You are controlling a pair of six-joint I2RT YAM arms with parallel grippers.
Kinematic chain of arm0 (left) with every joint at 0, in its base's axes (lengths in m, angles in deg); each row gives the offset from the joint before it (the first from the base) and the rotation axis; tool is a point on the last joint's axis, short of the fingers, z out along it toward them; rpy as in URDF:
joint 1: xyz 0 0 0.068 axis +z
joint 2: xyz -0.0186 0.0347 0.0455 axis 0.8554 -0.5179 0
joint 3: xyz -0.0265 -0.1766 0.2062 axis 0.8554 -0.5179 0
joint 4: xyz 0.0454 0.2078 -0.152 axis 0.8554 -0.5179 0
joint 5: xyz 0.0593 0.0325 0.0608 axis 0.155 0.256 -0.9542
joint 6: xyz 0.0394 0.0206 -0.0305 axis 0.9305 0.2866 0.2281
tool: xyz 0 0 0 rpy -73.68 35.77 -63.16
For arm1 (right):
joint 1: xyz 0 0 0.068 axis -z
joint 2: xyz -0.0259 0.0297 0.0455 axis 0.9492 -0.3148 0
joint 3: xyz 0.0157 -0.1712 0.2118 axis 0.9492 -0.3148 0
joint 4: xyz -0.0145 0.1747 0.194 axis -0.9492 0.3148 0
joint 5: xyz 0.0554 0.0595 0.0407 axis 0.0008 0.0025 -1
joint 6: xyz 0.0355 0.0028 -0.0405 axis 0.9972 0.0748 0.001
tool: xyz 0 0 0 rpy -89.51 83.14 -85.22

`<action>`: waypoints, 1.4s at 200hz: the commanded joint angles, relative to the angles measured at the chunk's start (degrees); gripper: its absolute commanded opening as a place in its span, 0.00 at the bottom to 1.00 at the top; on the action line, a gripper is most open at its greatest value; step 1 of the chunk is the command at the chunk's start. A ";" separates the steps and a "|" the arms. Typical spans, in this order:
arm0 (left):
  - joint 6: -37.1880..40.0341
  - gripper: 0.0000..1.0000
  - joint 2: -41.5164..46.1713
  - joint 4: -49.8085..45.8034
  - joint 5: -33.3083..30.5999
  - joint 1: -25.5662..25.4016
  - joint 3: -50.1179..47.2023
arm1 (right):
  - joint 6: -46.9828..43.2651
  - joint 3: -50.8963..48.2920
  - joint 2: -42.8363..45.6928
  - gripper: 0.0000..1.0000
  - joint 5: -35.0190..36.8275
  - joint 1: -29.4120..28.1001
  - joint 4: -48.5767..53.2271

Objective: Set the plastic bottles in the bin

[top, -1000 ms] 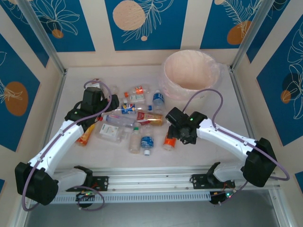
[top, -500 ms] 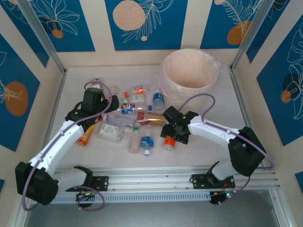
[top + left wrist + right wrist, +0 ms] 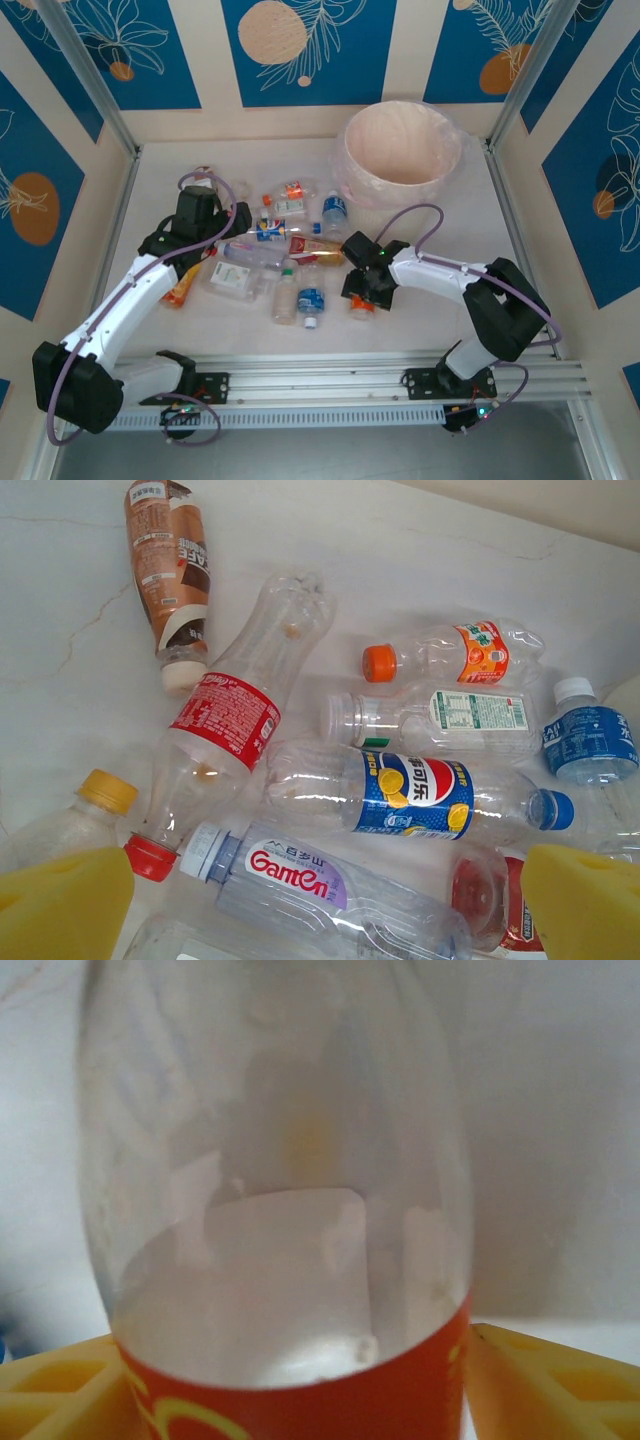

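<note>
Several plastic bottles (image 3: 285, 250) lie in a heap on the white table, left of centre. The bin (image 3: 350, 165), a big cream bucket with a bag liner, stands at the back right. My right gripper (image 3: 362, 293) is down at the heap's right end, its yellow fingers (image 3: 545, 1385) pressed on both sides of an orange-labelled clear bottle (image 3: 290, 1210). My left gripper (image 3: 322, 905) hangs open over the heap's left part, above a clear Ganten bottle (image 3: 300, 880), a blue Pepsi bottle (image 3: 420, 795) and a red-labelled bottle (image 3: 225, 720).
An orange bottle (image 3: 183, 285) lies beside the left arm. A brown-labelled bottle (image 3: 165, 570) lies apart at the far left. Metal frame posts and patterned walls close in the table on three sides. A rail (image 3: 320, 385) runs along the near edge.
The right arm has swung left and lowered onto the orange-labelled bottle, and its fingers have narrowed around it. The left arm has not moved.
</note>
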 commanded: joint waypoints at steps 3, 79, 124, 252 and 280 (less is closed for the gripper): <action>-0.45 0.99 -0.16 0.85 -0.80 0.23 -0.44 | 0.79 -0.45 -0.33 0.65 -0.47 0.11 0.27; 0.08 0.99 0.27 0.50 -1.11 0.25 0.32 | 1.97 0.73 8.02 0.46 3.77 -3.62 10.83; 0.43 1.00 0.09 0.45 -1.06 0.22 1.40 | -1.39 4.38 14.94 0.39 2.41 -8.83 20.22; 0.21 0.99 3.15 0.38 -3.04 0.23 1.19 | -27.48 33.52 20.97 0.32 8.15 -13.89 16.19; 0.16 0.99 2.89 0.46 -2.66 0.27 1.15 | -33.27 38.51 18.26 0.31 10.84 -6.93 10.01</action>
